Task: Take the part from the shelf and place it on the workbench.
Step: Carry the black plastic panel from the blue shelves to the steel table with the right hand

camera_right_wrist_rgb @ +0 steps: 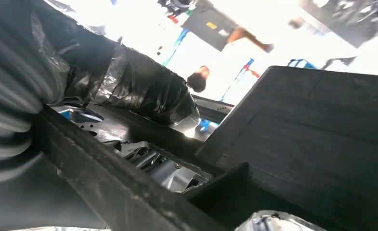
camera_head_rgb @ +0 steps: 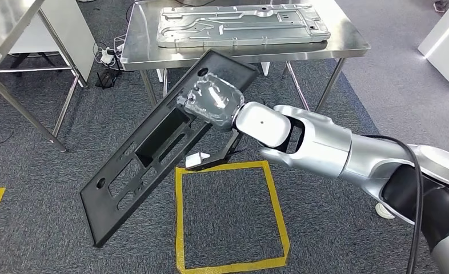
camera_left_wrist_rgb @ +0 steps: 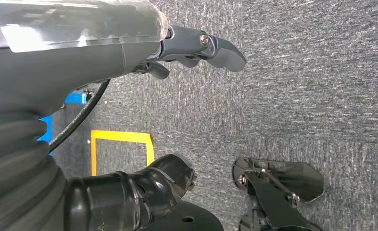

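Right hand (camera_head_rgb: pixel 211 103) has fingers clamped on the panel (camera_head_rgb: pixel 153 154), tilted in the air just short of the table's (camera_head_rgb: pixel 348 43) near edge; left hand (camera_left_wrist_rgb: pixel 196 48) hangs, fingers apart, empty; I'd level the panel and clear the edge before lowering.

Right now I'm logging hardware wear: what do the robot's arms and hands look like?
The right arm is silver with a glossy white wrist shell and a black cable along its dark upper section. The right robot hand is wrapped in clear crinkled plastic. The left robot hand has a grey ribbed cover, dark fingers and a black-taped thumb.
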Controlling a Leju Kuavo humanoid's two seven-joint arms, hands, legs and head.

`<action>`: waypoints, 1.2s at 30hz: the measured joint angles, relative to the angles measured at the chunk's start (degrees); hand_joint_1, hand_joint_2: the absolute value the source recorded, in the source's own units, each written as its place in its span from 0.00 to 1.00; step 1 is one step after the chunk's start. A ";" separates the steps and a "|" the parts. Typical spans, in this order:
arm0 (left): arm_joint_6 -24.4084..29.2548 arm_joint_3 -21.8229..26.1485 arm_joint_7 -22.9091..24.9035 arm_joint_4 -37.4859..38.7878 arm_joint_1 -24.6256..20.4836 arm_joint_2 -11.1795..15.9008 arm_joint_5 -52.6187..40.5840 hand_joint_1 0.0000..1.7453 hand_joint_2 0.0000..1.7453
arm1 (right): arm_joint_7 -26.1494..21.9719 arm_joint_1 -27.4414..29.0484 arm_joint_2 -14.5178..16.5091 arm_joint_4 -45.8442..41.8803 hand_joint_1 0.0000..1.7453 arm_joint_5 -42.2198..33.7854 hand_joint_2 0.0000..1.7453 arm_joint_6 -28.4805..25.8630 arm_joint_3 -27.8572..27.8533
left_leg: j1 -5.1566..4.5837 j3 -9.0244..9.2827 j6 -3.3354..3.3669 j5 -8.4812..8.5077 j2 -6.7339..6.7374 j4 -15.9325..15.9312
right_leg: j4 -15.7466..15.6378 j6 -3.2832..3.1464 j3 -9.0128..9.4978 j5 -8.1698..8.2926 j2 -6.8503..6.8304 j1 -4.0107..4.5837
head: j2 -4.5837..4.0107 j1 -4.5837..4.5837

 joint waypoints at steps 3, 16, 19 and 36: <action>-0.11 0.22 0.01 0.00 0.07 0.00 -0.17 0.00 1.00 | 0.24 -3.49 -1.03 -0.36 1.00 0.40 1.00 1.15 -0.41 | 0.00 0.00 0.00 0.00 0.01 0.01 | 0.00 0.00 -0.01 0.00 0.01 -0.02 | -0.01 0.00; -0.54 0.69 -0.09 0.00 0.04 0.00 -0.63 0.00 1.00 | 0.40 -10.28 -3.39 -1.91 1.00 1.48 1.00 2.38 -1.03 | 0.00 0.02 0.00 0.00 0.01 0.01 | 0.00 0.00 0.00 0.00 0.02 0.02 | -0.01 0.00; -0.59 0.69 -0.16 0.00 0.03 0.00 -0.65 0.00 1.00 | 0.44 -10.90 -3.67 -2.06 1.00 1.51 1.00 2.43 -1.03 | 0.00 0.02 0.00 0.00 0.01 0.01 | 0.00 0.00 0.00 0.00 0.02 0.02 | -0.01 0.00; -1.22 0.76 -1.62 0.00 -0.17 0.00 -0.57 0.00 1.00 | 0.44 -12.49 -4.89 -2.08 1.00 0.35 1.00 2.83 -0.98 | 0.00 0.03 0.00 0.00 0.02 0.01 | 0.00 0.00 0.00 0.00 0.03 0.02 | -0.01 0.01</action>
